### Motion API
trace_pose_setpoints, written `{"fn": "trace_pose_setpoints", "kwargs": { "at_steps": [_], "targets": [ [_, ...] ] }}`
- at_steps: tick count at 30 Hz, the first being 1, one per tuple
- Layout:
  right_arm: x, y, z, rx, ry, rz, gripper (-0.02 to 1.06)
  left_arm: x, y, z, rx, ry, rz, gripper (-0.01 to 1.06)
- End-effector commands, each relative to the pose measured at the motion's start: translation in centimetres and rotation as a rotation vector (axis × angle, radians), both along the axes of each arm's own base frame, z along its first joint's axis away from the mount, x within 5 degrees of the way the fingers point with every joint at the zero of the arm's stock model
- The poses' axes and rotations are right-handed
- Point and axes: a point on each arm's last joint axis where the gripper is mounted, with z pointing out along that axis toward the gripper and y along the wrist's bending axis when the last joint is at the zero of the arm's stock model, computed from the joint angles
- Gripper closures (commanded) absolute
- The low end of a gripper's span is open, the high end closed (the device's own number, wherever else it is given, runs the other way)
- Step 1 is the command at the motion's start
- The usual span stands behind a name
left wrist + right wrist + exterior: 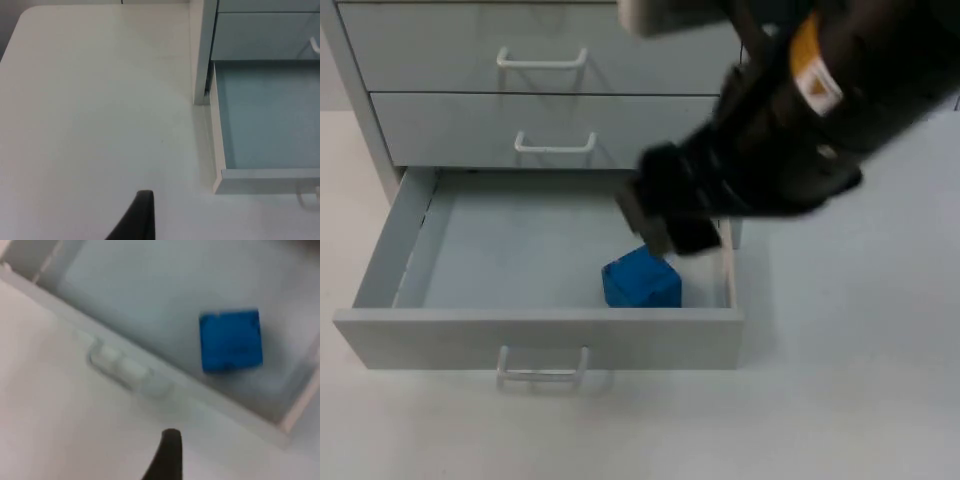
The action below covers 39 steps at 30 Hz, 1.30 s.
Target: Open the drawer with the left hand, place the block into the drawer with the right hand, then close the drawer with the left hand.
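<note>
The bottom drawer (540,335) of the grey cabinet stands pulled out. A blue block (640,280) rests on its floor near the front right corner, free of any grip. My right gripper (670,222) hovers just above and behind the block, over the drawer's right side, open and empty. In the right wrist view the block (231,340) lies inside the drawer (235,415), behind the front panel's handle (125,370). My left gripper (140,220) waits over the bare table left of the cabinet, beside the drawer's left wall (218,150).
Two upper drawers (540,45) (555,130) are closed, each with a white handle. The open drawer's handle (542,372) juts toward the table's front. White table (860,380) spreads right of and in front of the cabinet.
</note>
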Motion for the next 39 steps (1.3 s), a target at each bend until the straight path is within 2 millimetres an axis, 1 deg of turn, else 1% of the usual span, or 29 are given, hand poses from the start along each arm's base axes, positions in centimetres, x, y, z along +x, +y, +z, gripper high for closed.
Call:
{"fn": "trace_pose_setpoints", "kwargs": {
  "at_steps": [1, 3, 7, 10, 11, 14, 15, 16, 17, 21, 22, 23, 24, 26, 27, 30, 33, 34, 36, 39],
  "targets": [
    [-0.9, -0.7, -0.1, 0.014, 0.0, 0.012, 0.31, -0.1, 0.0, 0.1, -0.003, -0.014, 0.008, 0.0],
    [-1.2, -1.3, -0.8, 0.0, 0.013, 0.008, 0.31, -0.1, 0.0, 0.1, -0.003, -0.014, 0.008, 0.0],
    [-1.2, -1.7, -1.0, -0.034, 0.022, 0.001, 0.31, -0.1, 0.0, 0.1, -0.003, -0.014, 0.008, 0.0],
    [-0.5, -2.9, -1.1, -0.075, 0.026, -0.039, 0.31, -0.1, 0.0, 0.1, -0.003, -0.014, 0.008, 0.0],
    [-0.5, -2.9, -1.1, -0.075, 0.026, -0.039, 0.31, -0.1, 0.0, 0.1, -0.003, -0.014, 0.008, 0.0],
    [1.1, -5.3, -1.8, -0.106, 0.053, -0.131, 0.31, -0.1, 0.0, 0.1, -0.003, -0.014, 0.008, 0.0],
    [1.6, -6.4, -2.2, -0.12, 0.065, -0.163, 0.31, -0.1, 0.0, 0.1, -0.003, -0.014, 0.008, 0.0],
    [2.3, -7.9, -2.8, -0.141, 0.079, -0.202, 0.31, -0.1, 0.0, 0.1, -0.003, -0.014, 0.008, 0.0],
    [2.3, -7.9, -2.8, -0.141, 0.079, -0.202, 0.31, -0.1, 0.0, 0.1, -0.003, -0.014, 0.008, 0.0],
    [3.8, -12.5, -4.2, -0.18, 0.137, -0.329, 0.31, -0.1, 0.0, 0.1, -0.003, -0.014, 0.008, 0.0],
    [3.8, -12.5, -4.2, -0.18, 0.137, -0.329, 0.31, -0.1, 0.0, 0.1, -0.003, -0.014, 0.008, 0.0],
    [4.0, -13.0, -4.3, -0.18, 0.145, -0.34, 0.31, -0.1, 0.0, 0.1, -0.006, -0.014, 0.007, 0.0],
    [4.3, -14.4, -4.7, -0.181, 0.176, -0.365, 0.31, -0.1, 0.0, 0.1, -0.006, -0.014, 0.007, 0.0],
    [4.6, -16.4, -4.8, -0.171, 0.198, -0.411, 0.31, -0.1, 0.0, 0.1, -0.008, -0.014, 0.007, 0.0],
    [4.6, -16.4, -4.8, -0.171, 0.198, -0.411, 0.31, -0.1, 0.0, 0.1, -0.008, -0.014, 0.007, 0.0],
    [4.6, -19.5, -3.8, -0.15, 0.178, -0.492, 0.31, -0.1, 0.0, 0.1, -0.01, -0.015, 0.007, 0.0],
    [4.0, -22.0, -1.8, -0.121, 0.154, -0.556, 0.31, 0.0, 0.0, 0.1, -0.009, -0.021, 0.008, 0.0],
    [4.0, -22.0, -1.8, -0.121, 0.154, -0.556, 0.31, 0.0, 0.0, 0.1, -0.009, -0.021, 0.008, 0.0],
    [3.4, -22.9, -0.5, -0.102, 0.129, -0.559, 0.31, 0.0, 0.0, 0.1, -0.014, -0.021, 0.007, 0.0],
    [2.1, -23.3, 1.6, -0.102, 0.077, -0.561, 0.31, 0.0, 0.0, 0.1, -0.016, -0.021, 0.006, 0.0]
  ]
}}
